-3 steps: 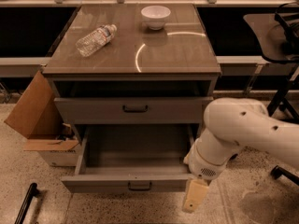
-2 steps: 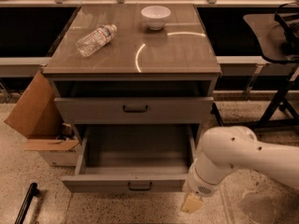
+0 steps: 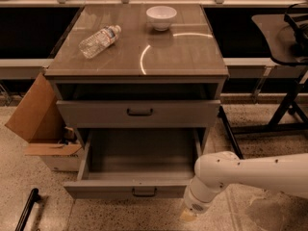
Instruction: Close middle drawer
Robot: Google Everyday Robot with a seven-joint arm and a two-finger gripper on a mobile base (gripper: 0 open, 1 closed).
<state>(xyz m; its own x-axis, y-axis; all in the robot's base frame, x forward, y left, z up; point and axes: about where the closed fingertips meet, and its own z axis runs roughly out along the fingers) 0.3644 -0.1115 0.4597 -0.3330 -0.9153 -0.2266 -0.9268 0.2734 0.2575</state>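
Observation:
The middle drawer (image 3: 106, 190) is pulled far out of the grey cabinet; its deep box is empty and its low flat front carries a small dark bar handle (image 3: 144, 192). The taller-fronted drawer (image 3: 96, 113) above it stands slightly out. The lowest drawer is hidden below. My gripper (image 3: 188, 215) hangs from the white arm (image 3: 250, 172) near the floor, just in front of the open drawer's right front corner, apart from the handle.
A clear plastic bottle (image 3: 98, 41) lies on the cabinet top (image 3: 183, 57), with a white bowl (image 3: 161, 17) behind it. An open cardboard box (image 3: 36, 119) leans at the cabinet's left. A dark stand with legs (image 3: 284, 105) is at the right. A black bar (image 3: 26, 211) lies on the floor, lower left.
My arm has dropped lower, bringing the gripper down toward the floor near the open drawer's right front corner. The drawer has not moved.

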